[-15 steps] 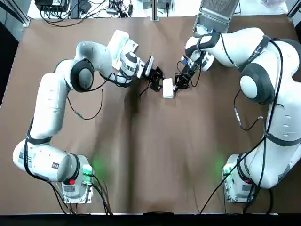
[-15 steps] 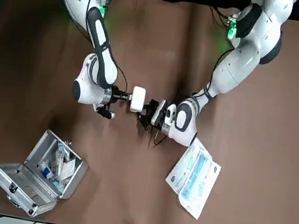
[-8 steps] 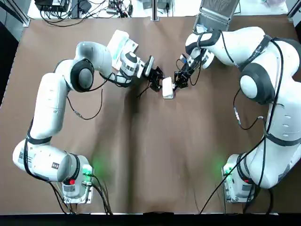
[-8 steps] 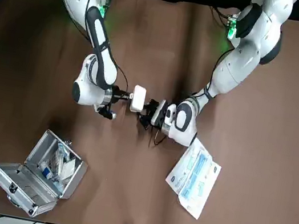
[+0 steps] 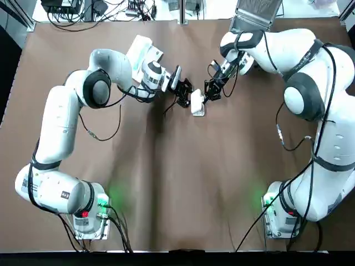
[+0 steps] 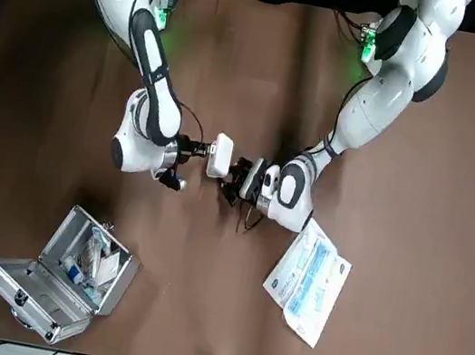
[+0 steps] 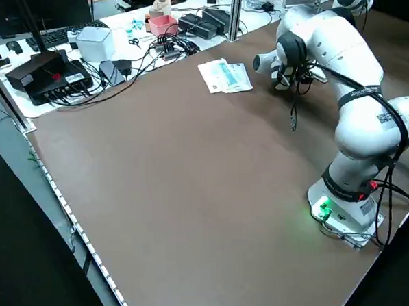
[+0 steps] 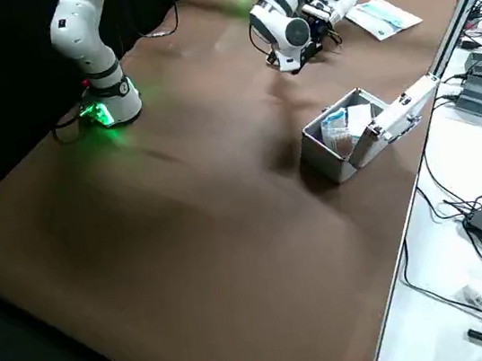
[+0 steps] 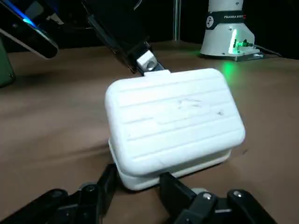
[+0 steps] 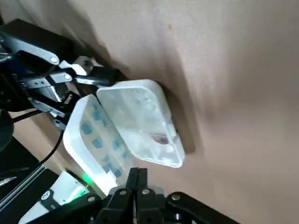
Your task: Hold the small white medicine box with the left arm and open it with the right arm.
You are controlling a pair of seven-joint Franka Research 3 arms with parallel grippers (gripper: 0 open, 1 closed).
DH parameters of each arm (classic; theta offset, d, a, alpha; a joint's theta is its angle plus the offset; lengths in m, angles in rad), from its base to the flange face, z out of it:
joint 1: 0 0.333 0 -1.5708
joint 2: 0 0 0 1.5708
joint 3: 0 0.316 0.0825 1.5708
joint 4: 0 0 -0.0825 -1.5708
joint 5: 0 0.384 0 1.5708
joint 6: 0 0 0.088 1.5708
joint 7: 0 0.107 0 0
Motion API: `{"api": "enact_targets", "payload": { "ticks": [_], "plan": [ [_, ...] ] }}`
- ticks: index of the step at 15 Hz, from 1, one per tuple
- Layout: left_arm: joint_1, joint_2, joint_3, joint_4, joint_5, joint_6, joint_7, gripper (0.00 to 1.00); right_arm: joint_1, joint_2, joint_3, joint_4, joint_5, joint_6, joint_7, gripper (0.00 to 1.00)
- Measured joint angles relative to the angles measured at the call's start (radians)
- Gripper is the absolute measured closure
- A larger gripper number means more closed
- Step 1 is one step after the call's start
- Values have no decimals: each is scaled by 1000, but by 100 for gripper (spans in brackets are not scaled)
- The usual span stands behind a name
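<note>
I see the small white medicine box [image 5: 197,103] held between my two sets of fingers. The left gripper [image 5: 187,95] has its fingers [image 9: 170,186] narrowed onto the base's near edge, one at each side of that rim. Opposite them, the right gripper [image 5: 206,95] has its fingers [image 10: 142,189] pressed almost together, pinching the far edge of the lid [image 9: 173,112]. From the right wrist the two shells stand apart at an angle, with blue-dotted strips showing inside. The tabletop [image 5: 183,183] is bare brown from the fingers back toward both bases. Behind the left fingers lies a printed paper packet [image 6: 312,278]. Well beyond the right fingers, an open metal case [image 6: 62,285] sits near the tabletop's far edge.
</note>
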Motion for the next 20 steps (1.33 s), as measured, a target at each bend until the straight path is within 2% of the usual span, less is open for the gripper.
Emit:
{"api": "enact_targets", "payload": {
  "ticks": [14,20],
  "plan": [
    [0,0,0,0,0,0,-1,53,43,0,8,35,126,-7,-1,99],
    [0,0,0,0,0,0,-2,53,61,0,8,40,137,-6,-12,99]
  ]
}}
